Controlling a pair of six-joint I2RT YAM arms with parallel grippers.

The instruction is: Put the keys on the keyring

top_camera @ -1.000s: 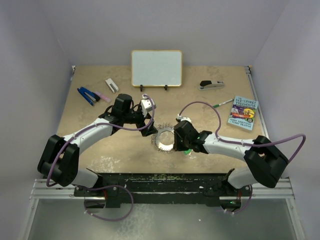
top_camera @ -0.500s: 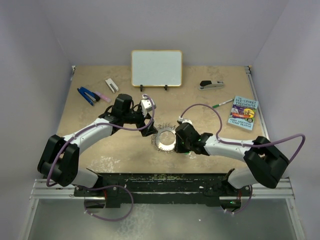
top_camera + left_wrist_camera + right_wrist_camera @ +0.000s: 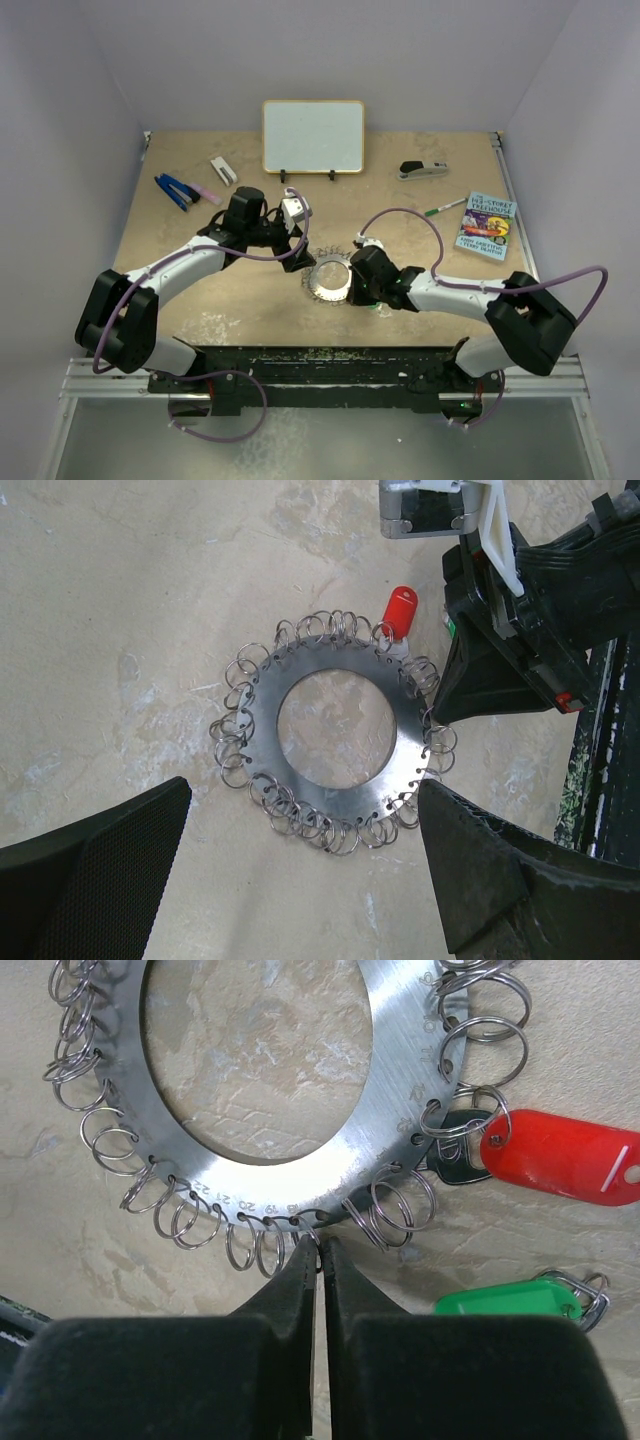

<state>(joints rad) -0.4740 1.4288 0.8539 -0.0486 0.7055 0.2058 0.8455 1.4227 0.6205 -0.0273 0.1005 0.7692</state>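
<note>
The keyring [image 3: 328, 281] [image 3: 262, 715] [image 3: 400, 1090], a flat silver disc fringed with small split rings, lies on the table between both arms. My right gripper [image 3: 320, 1250] [image 3: 352, 283] is at its near rim, shut on one small split ring. The red-headed key [image 3: 565, 1155] [image 3: 399, 608] lies at the rim, and its ring appears linked to a fringe ring. The green-headed key [image 3: 505, 1297] lies loose on the table beside my right fingers. My left gripper [image 3: 300, 870] [image 3: 298, 265] hovers over the disc's left side, open and holding nothing.
A whiteboard [image 3: 313, 136] stands at the back. A stapler [image 3: 423, 169], a green-capped pen [image 3: 443, 207] and a book [image 3: 487, 226] lie at the right. Blue-handled pliers [image 3: 176, 190] and a small white item [image 3: 223, 170] lie at the back left.
My right gripper's jaws have closed onto a small split ring at the keyring's rim after edging toward it. The left arm has not moved.
</note>
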